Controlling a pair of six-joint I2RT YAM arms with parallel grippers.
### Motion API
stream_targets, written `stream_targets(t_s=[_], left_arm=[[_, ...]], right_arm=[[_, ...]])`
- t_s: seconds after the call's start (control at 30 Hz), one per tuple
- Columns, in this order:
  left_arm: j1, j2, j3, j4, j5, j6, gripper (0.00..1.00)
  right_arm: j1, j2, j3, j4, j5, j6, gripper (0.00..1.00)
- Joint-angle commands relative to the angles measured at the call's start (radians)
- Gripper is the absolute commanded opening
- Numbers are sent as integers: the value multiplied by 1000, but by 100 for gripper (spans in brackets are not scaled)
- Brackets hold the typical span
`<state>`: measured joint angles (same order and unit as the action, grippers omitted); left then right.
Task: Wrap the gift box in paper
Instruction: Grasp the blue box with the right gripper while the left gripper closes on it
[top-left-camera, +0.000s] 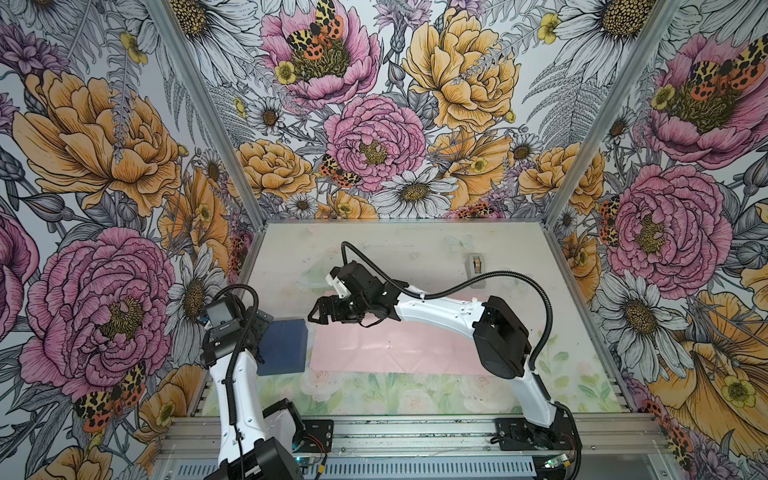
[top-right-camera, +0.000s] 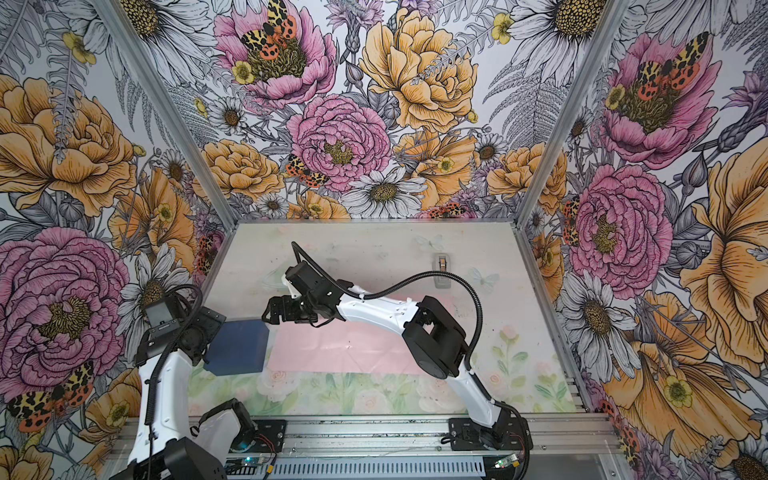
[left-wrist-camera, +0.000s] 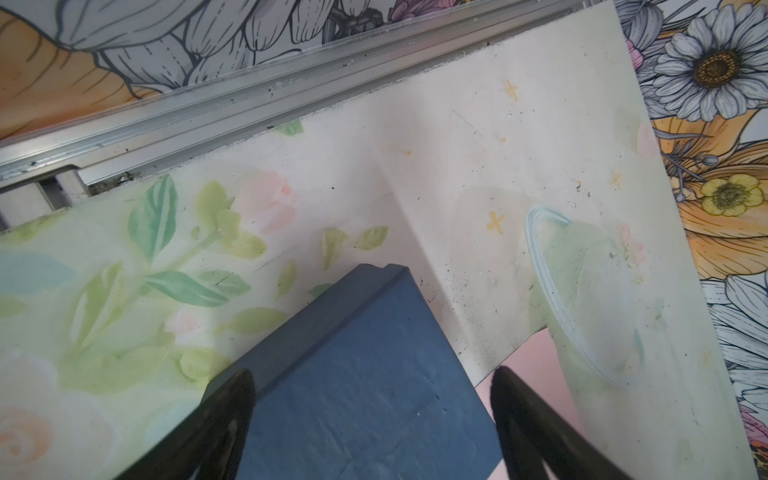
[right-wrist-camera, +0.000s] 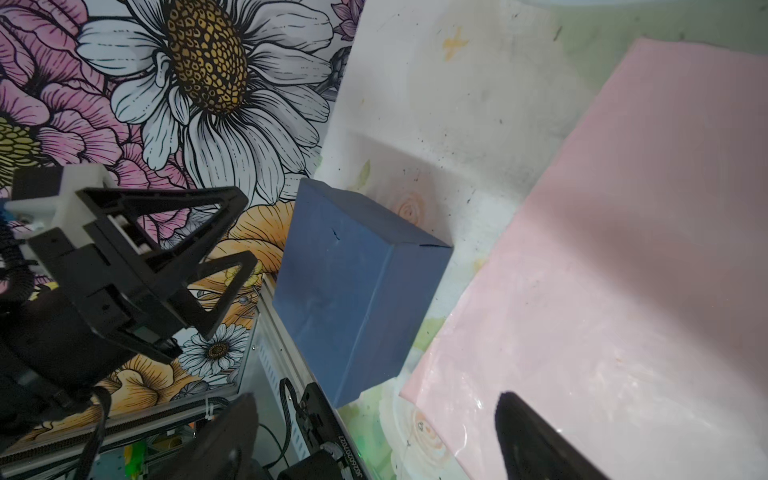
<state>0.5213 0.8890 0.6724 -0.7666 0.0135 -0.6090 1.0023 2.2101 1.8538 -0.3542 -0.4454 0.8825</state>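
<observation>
The dark blue gift box (top-left-camera: 286, 349) (top-right-camera: 241, 349) sits on the table just left of the pale pink paper (top-left-camera: 395, 349) (top-right-camera: 345, 349), which lies flat. My left gripper (top-left-camera: 262, 338) (top-right-camera: 212, 336) hovers open over the box's left end. In the left wrist view the box (left-wrist-camera: 365, 395) fills the gap between its fingers (left-wrist-camera: 232, 399). The right wrist view shows those fingertips (right-wrist-camera: 249, 259) clear of the box (right-wrist-camera: 332, 291). My right gripper (top-left-camera: 316, 313) (top-right-camera: 268, 313) (right-wrist-camera: 374, 399) is open and empty above the box's far right corner and the paper (right-wrist-camera: 623, 249).
A small grey tape dispenser (top-left-camera: 478, 270) (top-right-camera: 442, 270) stands at the back right of the floral table (top-left-camera: 415, 249). My right arm reaches across above the paper's right half. Aluminium frame rails (left-wrist-camera: 249, 104) and flowered walls close in the table on three sides.
</observation>
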Motion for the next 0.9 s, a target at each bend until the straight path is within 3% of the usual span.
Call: stream_targets(t_s=[0.0,0.37,0.67,0.87], left_arm=[[9,-3,-32,1,8,-67,87],[9,7,-86,32,26,-130,80],[2,46,-115,94,48,-152,74],[-50,98,-116,167,47,-183,73]], right_arm=[[9,59,69,-5,-68,5,90],[37,276,347,-77,-133,5,85],[32,431,553,-135,-100,23,78],[7,502,640,-135,-57,42,74]])
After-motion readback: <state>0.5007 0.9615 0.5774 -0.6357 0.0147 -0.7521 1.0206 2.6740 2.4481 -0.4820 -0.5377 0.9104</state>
